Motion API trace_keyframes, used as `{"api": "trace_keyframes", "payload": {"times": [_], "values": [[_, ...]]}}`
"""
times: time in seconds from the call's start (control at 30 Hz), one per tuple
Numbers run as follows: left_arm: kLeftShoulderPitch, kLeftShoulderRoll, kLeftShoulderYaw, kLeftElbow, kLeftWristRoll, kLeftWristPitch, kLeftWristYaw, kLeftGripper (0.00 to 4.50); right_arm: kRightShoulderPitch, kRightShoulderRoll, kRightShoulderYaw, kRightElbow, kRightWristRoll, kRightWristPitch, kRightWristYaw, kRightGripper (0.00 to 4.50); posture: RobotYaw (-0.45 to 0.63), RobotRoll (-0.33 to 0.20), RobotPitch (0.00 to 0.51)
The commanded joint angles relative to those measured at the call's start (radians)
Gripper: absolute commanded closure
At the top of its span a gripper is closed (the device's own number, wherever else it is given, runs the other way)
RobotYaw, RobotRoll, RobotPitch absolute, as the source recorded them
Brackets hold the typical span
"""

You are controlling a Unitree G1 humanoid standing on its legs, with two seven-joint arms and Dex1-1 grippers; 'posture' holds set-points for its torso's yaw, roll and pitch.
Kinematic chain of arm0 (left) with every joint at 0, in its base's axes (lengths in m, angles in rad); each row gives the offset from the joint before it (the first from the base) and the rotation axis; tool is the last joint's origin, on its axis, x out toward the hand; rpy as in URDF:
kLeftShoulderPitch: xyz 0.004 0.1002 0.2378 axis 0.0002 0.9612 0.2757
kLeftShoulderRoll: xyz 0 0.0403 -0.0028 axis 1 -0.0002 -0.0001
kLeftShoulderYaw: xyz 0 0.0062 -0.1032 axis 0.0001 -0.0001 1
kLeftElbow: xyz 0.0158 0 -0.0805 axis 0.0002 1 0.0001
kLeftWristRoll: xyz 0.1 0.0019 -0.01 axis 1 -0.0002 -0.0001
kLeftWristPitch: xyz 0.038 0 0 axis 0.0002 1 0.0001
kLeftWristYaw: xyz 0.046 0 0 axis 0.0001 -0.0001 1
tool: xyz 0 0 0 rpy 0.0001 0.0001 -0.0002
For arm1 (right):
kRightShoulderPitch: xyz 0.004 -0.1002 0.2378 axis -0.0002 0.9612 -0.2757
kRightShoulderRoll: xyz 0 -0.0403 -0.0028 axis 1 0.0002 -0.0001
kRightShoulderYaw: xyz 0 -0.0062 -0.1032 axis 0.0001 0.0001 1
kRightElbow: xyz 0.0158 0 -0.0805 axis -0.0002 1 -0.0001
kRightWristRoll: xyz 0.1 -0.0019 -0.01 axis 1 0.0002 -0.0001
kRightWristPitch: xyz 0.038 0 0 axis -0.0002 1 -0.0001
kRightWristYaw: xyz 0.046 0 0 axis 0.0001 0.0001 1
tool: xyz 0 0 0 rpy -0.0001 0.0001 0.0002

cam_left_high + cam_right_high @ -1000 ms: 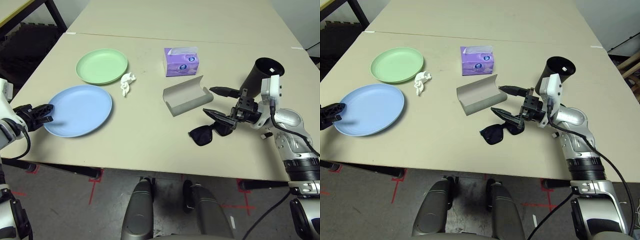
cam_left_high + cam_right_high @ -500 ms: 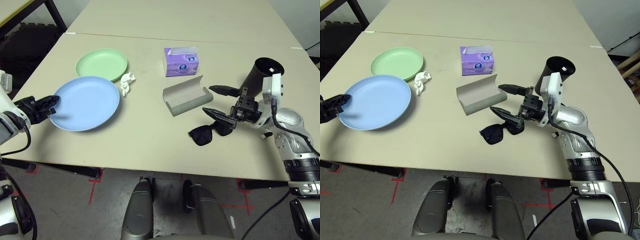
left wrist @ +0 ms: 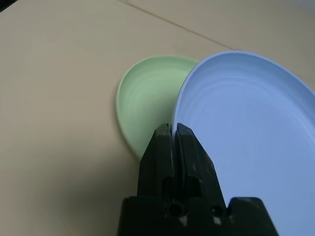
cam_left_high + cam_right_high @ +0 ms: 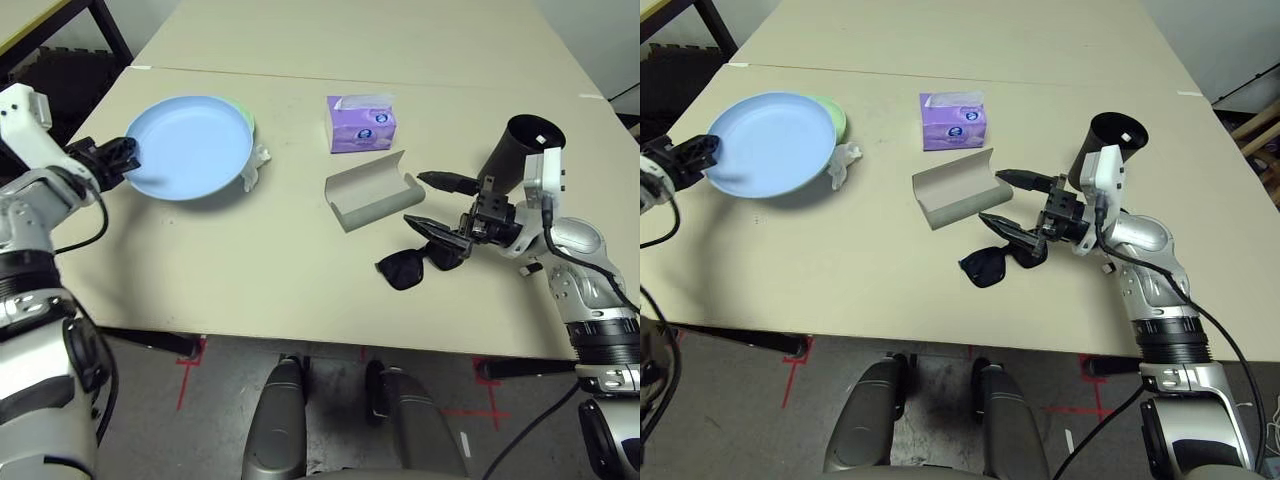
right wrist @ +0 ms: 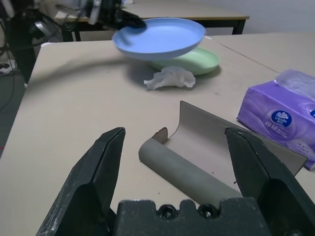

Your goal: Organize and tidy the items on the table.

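Beige bench (image 4: pixel 300 270), broad and matte, under everything.

Light blue plate (image 4: pixel 192 146), pinched at its near rim by the left gripper (image 4: pixel 126 155), fingers clamped tight on the edge; carried clear of the bench, shadow cast below, mostly over the pale green plate (image 3: pixel 142 108). Green plate flat on the bench, just beyond and beneath the left gripper's tip, largely covered by the blue one in the head views.

Grey glasses case (image 4: pixel 374 190), lying open on the bench, directly ahead of the right gripper (image 4: pixel 433 203) and near its tips, trough side facing the gripper.

Purple tissue box (image 4: pixel 361 123), further out past the case from the right gripper, upright on the bench.

Black cup (image 4: pixel 520 150), close behind the right gripper, beside the right wrist, standing upright.

Black sunglasses (image 4: pixel 417 265), on the bench right beneath the right gripper's lower finger; touching or not, cannot tell.

Right gripper spread wide, nothing between the fingers, hovering near level just above the bench.

Crumpled white tissue wad (image 5: pixel 170 78), on the bench by the far edge of the blue plate from the left gripper, just beside the green plate.
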Motion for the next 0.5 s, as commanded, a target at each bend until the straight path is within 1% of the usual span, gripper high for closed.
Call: {"api": "trace_keyframes", "payload": {"times": [0.03, 0.27, 0.33, 0.5], "values": [[-0.056, -0.016, -0.016, 0.134, 0.058, -0.108, 0.057, 4.48, 0.011, -0.002, 0.005, -0.017, 0.001, -0.001, 0.001, 0.00, 0.20, 0.000, 0.190], [-0.139, -0.048, -0.005, 0.303, 0.092, -0.252, 0.159, 4.48, 0.024, -0.008, 0.003, -0.029, 0.001, 0.001, -0.002, 0.00, 0.19, 0.000, 0.190], [-0.162, -0.057, 0.008, 0.346, 0.094, -0.297, 0.213, 4.48, 0.030, -0.007, 0.004, -0.034, 0.001, 0.002, -0.004, 0.00, 0.19, 0.000, 0.188], [-0.205, -0.070, 0.017, 0.397, 0.092, -0.344, 0.245, 4.48, 0.042, -0.007, 0.004, -0.043, 0.000, 0.001, -0.006, 0.00, 0.18, 0.000, 0.183]]}}
